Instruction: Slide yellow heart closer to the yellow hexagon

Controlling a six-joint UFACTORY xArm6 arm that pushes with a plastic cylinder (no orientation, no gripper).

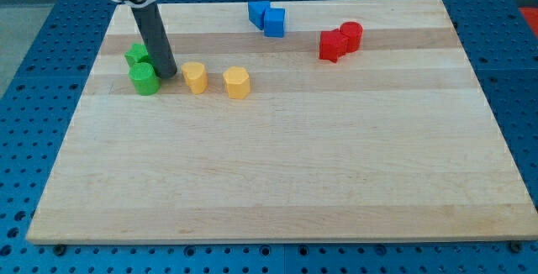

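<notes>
The yellow heart (195, 77) sits on the wooden board (286, 165) at the upper left, just left of the yellow hexagon (237, 82); a small gap separates them. My tip (167, 75) rests on the board just left of the yellow heart, between it and a green round block (144, 79). The dark rod rises from the tip toward the view's top left.
A second green block (137, 55) lies behind the rod, above the green round one. Two blue blocks (267, 18) touch near the top centre. Two red blocks (340, 40) touch at the upper right. The board's left edge is close to the green blocks.
</notes>
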